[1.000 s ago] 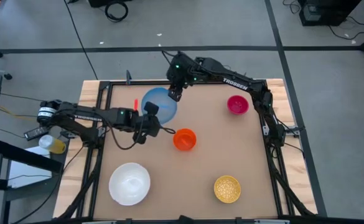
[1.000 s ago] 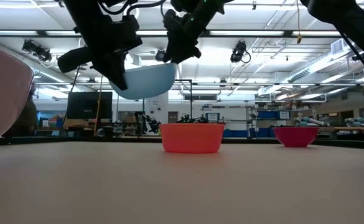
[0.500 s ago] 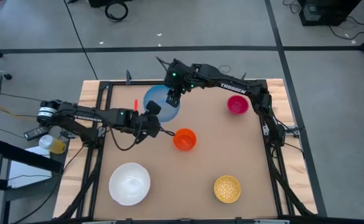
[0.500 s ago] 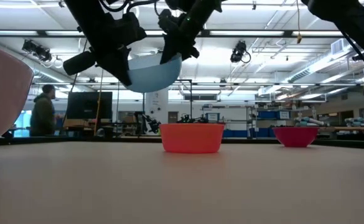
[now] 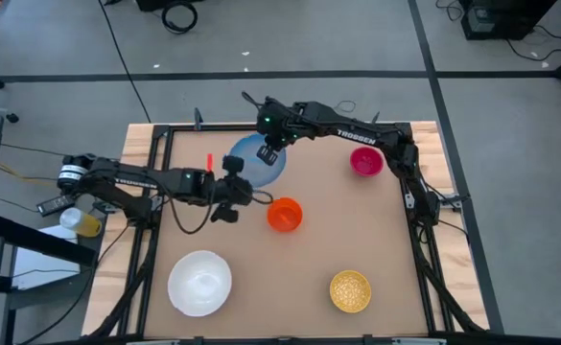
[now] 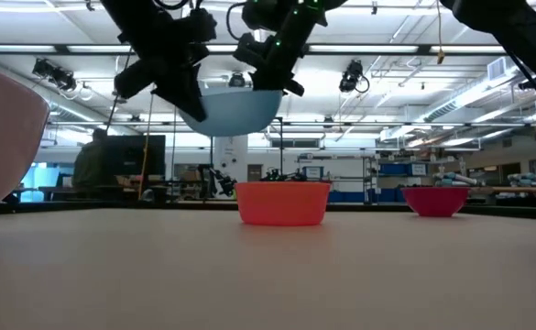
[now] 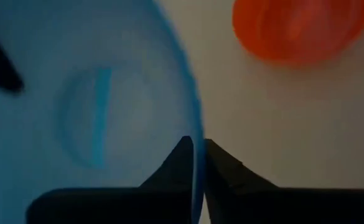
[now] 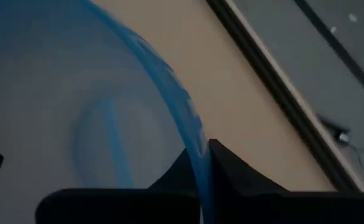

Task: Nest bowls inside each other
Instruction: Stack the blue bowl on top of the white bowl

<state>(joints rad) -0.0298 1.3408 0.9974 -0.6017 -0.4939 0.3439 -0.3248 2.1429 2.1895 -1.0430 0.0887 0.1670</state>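
The light blue bowl hangs in the air above the far middle of the table, mouth up and close to level, with both arms on it. The left gripper pinches the rim on the near-left side; in its wrist view the thin blue wall runs straight between the two dark fingertips, which are pressed together on it. The right gripper has the far side of the rim, and its fingers likewise squeeze the blue edge from either side. So the bowl is clamped at two places on its rim, one arm reaching in from the left, the other from the far right.

From table height the bowl floats well clear of the surface, higher than the rim of the orange bowl that sits just to its near-right. The magenta bowl stands apart toward the far right, the white bowl near the front left, and the speckled yellow bowl near the front right. The middle of the tan, matte tabletop between them is bare, and a dark frame borders the edges.

The bowls are smooth, round plastic; the blue one is thin and slightly translucent, with a flat circular base visible through it.
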